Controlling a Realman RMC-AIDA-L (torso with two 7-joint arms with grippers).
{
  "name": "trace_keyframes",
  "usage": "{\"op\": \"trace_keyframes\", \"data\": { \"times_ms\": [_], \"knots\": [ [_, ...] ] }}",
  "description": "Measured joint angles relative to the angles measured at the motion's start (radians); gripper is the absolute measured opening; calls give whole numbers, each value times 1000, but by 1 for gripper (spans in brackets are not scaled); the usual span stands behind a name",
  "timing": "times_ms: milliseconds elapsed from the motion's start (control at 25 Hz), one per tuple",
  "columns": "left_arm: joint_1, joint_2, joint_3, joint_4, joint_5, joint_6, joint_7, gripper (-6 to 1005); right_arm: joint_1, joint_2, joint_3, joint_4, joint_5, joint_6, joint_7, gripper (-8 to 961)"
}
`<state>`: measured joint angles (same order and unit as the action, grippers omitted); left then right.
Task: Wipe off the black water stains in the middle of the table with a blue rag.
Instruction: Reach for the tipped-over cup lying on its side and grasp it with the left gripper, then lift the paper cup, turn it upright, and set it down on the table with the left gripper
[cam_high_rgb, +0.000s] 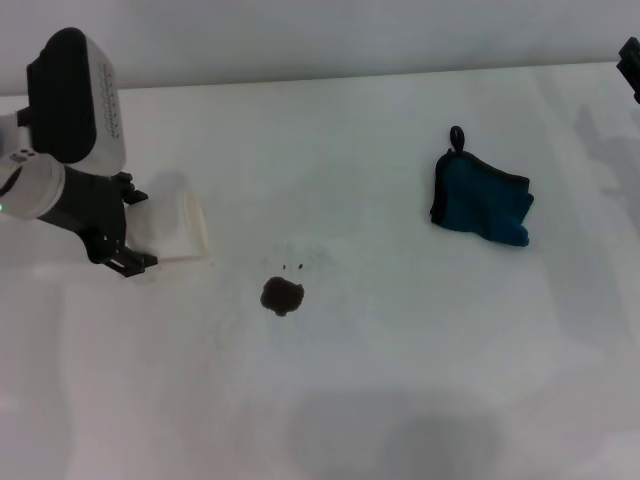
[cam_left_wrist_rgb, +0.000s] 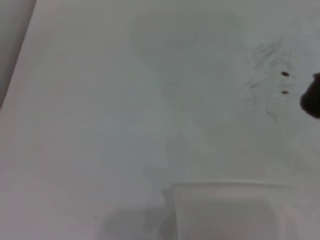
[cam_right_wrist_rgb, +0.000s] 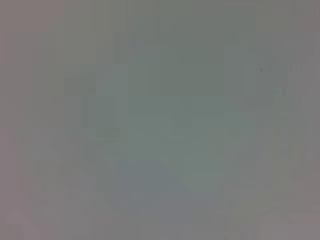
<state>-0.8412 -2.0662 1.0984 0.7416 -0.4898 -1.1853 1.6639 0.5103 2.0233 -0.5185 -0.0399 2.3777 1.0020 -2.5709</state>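
Left gripper (cam_high_rgb: 125, 228) clasping translucent cup (cam_high_rgb: 178, 228); crumpled blue rag (cam_high_rgb: 481, 198), irregular black water stains (cam_high_rgb: 282, 295)

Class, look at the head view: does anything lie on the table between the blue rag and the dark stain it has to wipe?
Nothing visible does. Only bare table lies between the blue rag and the stain. The cup sits on the stain's far side, by the left gripper.

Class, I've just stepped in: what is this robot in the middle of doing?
A cleanup that has barely begun. The black water stains sit unwiped on the table, and the blue rag lies untouched off to the right. The left hand is at a clear plastic cup on the left. The right hand only peeks in at the far right edge.
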Motion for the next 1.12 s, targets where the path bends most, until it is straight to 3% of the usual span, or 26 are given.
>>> {"op": "trace_keyframes", "data": {
  "times_ms": [400, 640, 960, 1080, 1120],
  "knots": [
    [25, -1, 2, -31, -99, 64, 21, 841, 0, 0, 0, 4, 0, 2, 17, 843],
    [45, -9, 0, -17, -146, 88, 14, 744, -7, -2, 0, 9, 0, 4, 26, 843],
    [165, -9, 0, 97, -446, 120, 16, 683, -22, -2, -1, 11, 0, 28, 26, 843],
    [228, -13, 7, 64, -644, 196, 73, 658, -24, -2, -2, 11, 0, 29, 26, 843],
    [228, -13, 7, 64, -644, 196, 73, 650, -24, -2, -2, 11, 0, 29, 26, 843]
  ]
}}
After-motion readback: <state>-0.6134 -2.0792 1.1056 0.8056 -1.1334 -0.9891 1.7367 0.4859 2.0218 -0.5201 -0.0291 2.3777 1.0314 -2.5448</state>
